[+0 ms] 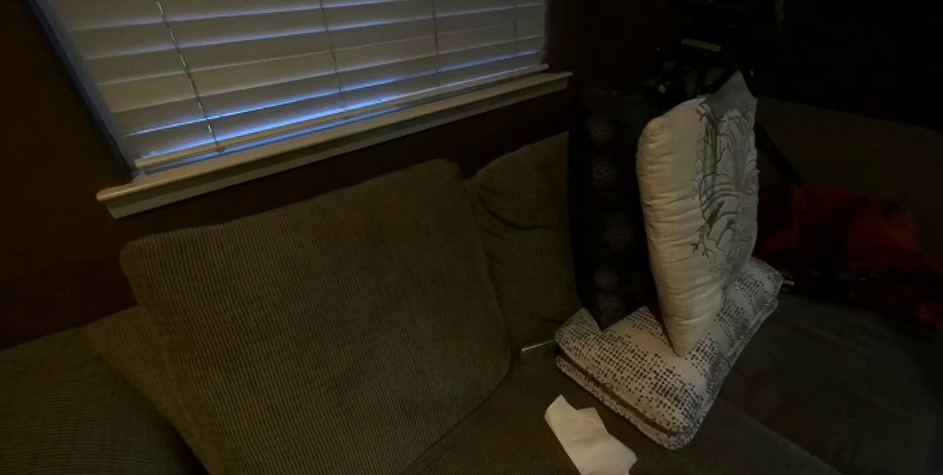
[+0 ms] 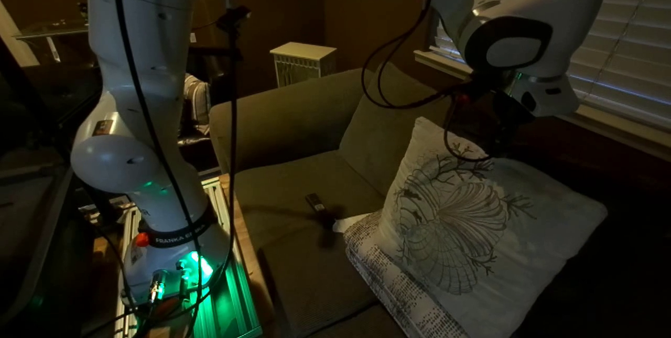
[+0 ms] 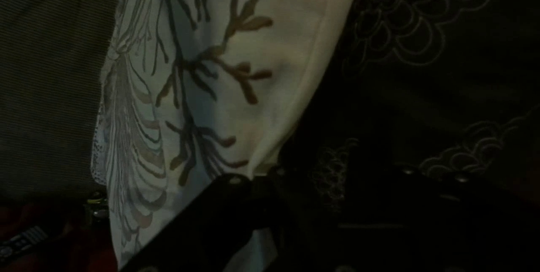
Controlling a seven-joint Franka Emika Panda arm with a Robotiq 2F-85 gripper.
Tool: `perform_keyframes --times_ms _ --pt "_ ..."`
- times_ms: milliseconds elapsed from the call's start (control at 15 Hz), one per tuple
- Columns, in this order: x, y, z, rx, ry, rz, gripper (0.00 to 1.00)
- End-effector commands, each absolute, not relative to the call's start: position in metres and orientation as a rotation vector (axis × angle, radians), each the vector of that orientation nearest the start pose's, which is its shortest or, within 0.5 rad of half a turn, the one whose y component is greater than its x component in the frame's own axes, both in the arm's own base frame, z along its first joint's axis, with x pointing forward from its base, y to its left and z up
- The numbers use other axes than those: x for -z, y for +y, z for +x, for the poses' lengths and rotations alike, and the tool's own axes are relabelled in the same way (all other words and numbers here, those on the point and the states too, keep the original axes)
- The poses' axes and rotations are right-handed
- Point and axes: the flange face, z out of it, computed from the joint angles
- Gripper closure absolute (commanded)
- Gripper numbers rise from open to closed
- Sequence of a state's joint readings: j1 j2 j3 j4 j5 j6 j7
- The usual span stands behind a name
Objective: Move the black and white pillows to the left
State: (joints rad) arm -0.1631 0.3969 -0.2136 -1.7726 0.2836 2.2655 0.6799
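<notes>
A white pillow (image 1: 685, 224) with a grey shell and coral print (image 2: 461, 222) stands on edge. It also shows in the exterior view with the arm and in the wrist view (image 3: 202, 74). A black pillow (image 1: 604, 173) with flower rings stands beside it, also seen in the wrist view (image 3: 422, 95). Both rest on stacked white cushions with black specks (image 1: 641, 364). My gripper (image 1: 700, 81) is over the pillows' tops, fingers down and apart. In the wrist view its jaws (image 3: 341, 179) have black pillow fabric between them, one finger by the white pillow's edge. Darkness hides any contact.
The couch back cushion (image 1: 324, 328) is beside the pillows, below the window sill (image 1: 339, 136). A white tissue (image 1: 589, 434) and a dark remote (image 2: 314, 203) lie on the seat. Red cloth (image 1: 847, 232) lies behind. Cables loop from my arm.
</notes>
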Motion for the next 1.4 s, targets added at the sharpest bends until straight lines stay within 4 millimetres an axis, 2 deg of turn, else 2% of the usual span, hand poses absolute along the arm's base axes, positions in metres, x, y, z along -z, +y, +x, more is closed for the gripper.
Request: perform_keyframes --times_ms 0,133,267,533,667,733,1000,1133,1333 --pt "-0.360 -0.225 0.620 0.107 1.726 -2.447 0.25" --pt "-0.363 -0.227 0.621 0.122 1.727 -2.444 0.11" --pt "-0.372 -0.228 0.620 0.162 1.718 -2.446 0.00" --pt "-0.401 -0.228 0.614 0.244 1.700 -2.465 0.00" --pt "-0.405 -0.223 0.610 0.190 1.680 -2.473 0.00" --pt "-0.399 -0.225 0.609 0.166 1.730 -2.502 0.00" --pt "-0.374 -0.225 0.608 0.049 1.749 -2.547 0.00" --pt "-0.364 -0.228 0.610 0.044 1.758 -2.566 0.00" --pt "-0.353 -0.233 0.618 0.135 1.716 -2.595 0.00"
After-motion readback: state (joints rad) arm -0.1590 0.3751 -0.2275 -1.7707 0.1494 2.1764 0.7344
